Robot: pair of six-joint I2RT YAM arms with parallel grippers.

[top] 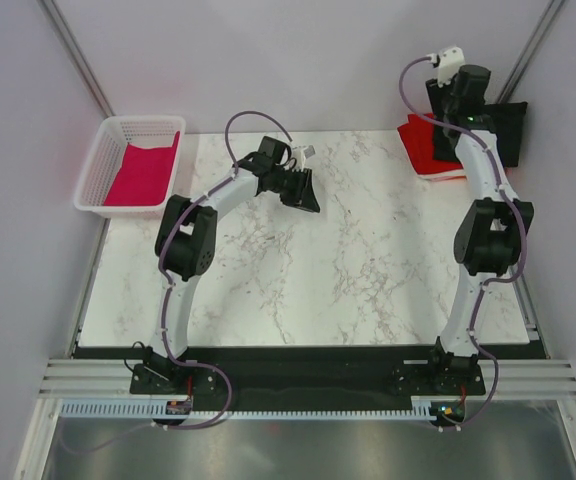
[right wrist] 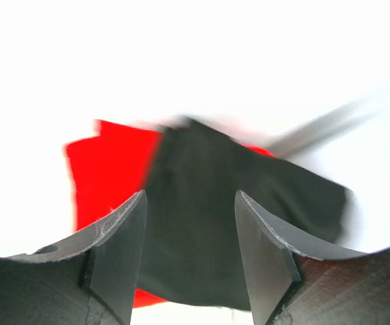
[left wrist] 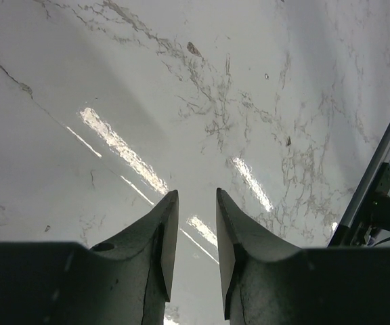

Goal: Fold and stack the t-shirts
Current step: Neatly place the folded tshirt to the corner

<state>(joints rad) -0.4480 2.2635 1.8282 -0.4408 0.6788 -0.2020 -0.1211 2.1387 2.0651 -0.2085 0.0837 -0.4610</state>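
Both open-jawed: left gripper (left wrist: 196,193), right gripper (right wrist: 191,194) above black shirt (right wrist: 208,223); basket (top: 92,165) far left.

You have a white counter (top: 348,260) with grey marble veining, carrying a white lattice basket (top: 90,175) at its far left corner and a stack of folded t-shirts (top: 420,140) at its far right corner, with the black t-shirt (top: 508,125) lying over the red t-shirt (top: 415,133).

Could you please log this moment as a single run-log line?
left gripper: open, empty, over white marble table | right gripper: open, above black cloth t-shirt lying on red cloth t-shirt
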